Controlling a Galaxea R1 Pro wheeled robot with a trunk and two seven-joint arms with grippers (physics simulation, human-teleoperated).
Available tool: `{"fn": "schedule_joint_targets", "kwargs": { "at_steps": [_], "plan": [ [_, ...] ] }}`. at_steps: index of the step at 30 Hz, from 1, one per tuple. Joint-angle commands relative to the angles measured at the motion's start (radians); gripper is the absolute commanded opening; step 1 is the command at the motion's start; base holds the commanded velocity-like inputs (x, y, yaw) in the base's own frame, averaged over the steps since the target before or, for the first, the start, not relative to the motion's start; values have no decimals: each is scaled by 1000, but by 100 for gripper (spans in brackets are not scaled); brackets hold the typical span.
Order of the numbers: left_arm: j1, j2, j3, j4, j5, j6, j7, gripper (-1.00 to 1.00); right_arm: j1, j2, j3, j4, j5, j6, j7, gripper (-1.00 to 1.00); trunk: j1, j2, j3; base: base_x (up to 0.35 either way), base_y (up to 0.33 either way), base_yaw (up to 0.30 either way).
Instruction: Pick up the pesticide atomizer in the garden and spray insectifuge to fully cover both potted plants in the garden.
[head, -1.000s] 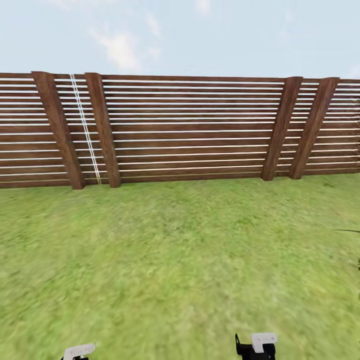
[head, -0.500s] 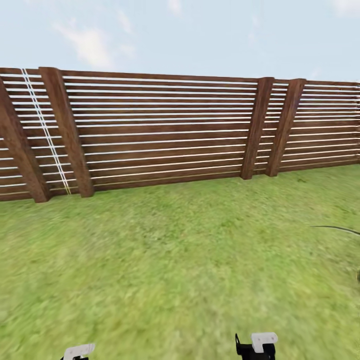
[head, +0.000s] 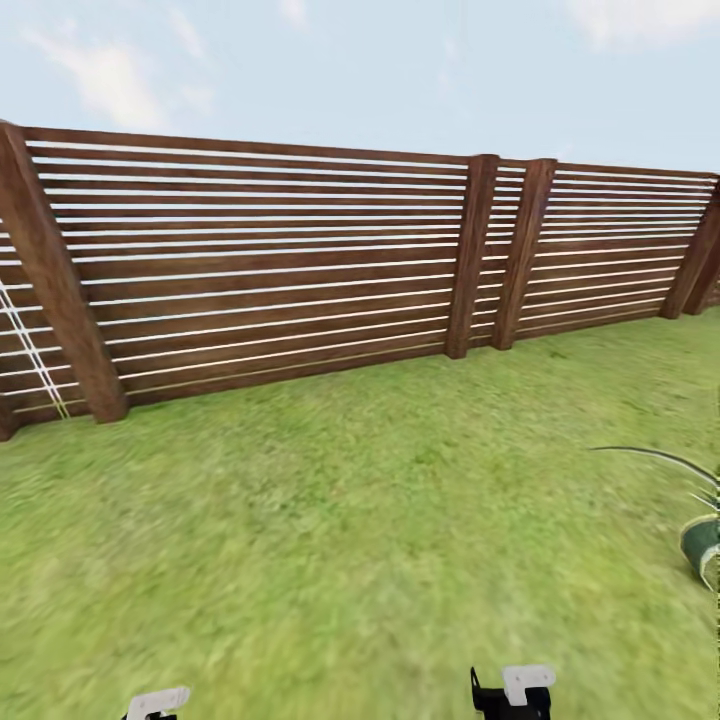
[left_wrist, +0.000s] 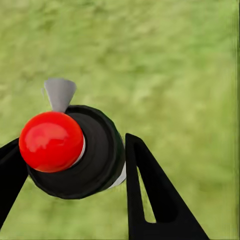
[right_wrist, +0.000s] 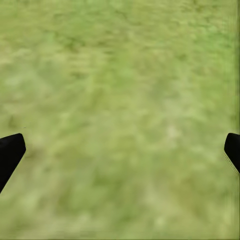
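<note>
- Head view has the brown slat fence (head: 280, 270) across the back and the lawn (head: 330, 530) in front of it; the picture is blurred, so I judge the robot is turning or driving, and a quick turn could shake the bottle in its grip.
- At the right edge of the head view, a plant (head: 700, 520) with pointed speckled leaves comes into sight. It may be one of the two potted plants, but the pot is cut off, so I cannot be sure.
- The left gripper (left_wrist: 70, 165) is closed around the atomizer (left_wrist: 75, 150), a dark bottle with a red cap and a grey nozzle (left_wrist: 60, 92). One finger (left_wrist: 145, 190) touches its side.
- The nozzle points at bare grass now. Spraying from here would waste the liquid and leave the plants uncovered.
- The right gripper (right_wrist: 120, 150) is spread wide and holds nothing, with grass under it.
- If the base stops too far from the plant, the spray may reach only part of the leaves.
</note>
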Motion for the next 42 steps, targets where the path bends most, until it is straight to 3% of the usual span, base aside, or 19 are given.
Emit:
{"fn": "schedule_joint_targets", "kwargs": {
  "at_steps": [1,25,42],
  "plan": [
    [0,0,7,1,-10,-4,2,-100,-1,0,-1,1,10,-1,-9,100,0,0,-1,339,86,-264],
    [0,0,7,1,-10,-4,2,-100,-1,1,-1,1,10,-1,-9,100,0,0,-1,339,86,-250],
    [0,0,7,1,-11,-4,2,-100,-1,-8,-1,3,13,-3,-6,100,0,0,-1,339,11,-12]
  ]
}}
